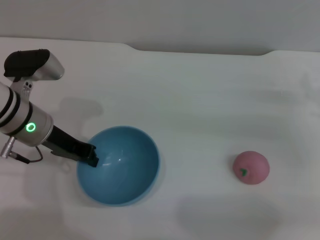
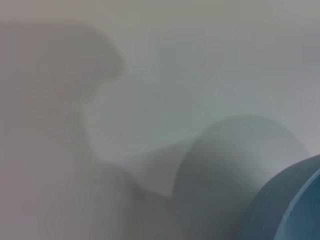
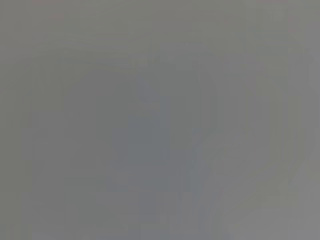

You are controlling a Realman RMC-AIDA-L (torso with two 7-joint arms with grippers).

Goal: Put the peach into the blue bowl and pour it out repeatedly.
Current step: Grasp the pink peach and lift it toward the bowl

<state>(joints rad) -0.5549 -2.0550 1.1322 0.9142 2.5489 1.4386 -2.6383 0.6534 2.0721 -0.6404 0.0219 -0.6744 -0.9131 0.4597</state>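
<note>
The blue bowl [image 1: 122, 167] sits left of centre on the white table and looks tipped, with its empty inside facing up and to the right. My left gripper [image 1: 91, 156] is at the bowl's left rim and shut on it, one dark finger showing inside the rim. A part of the bowl's outer wall also shows in the left wrist view [image 2: 292, 207]. The pink peach [image 1: 251, 167] lies on the table far to the right of the bowl, its green leaf mark facing me. My right gripper is out of view, and the right wrist view shows only plain grey.
The white table [image 1: 200, 100] runs to a back edge along the top of the head view, with a grey wall behind it. The left arm's silver wrist [image 1: 25, 125] hangs over the table's left side.
</note>
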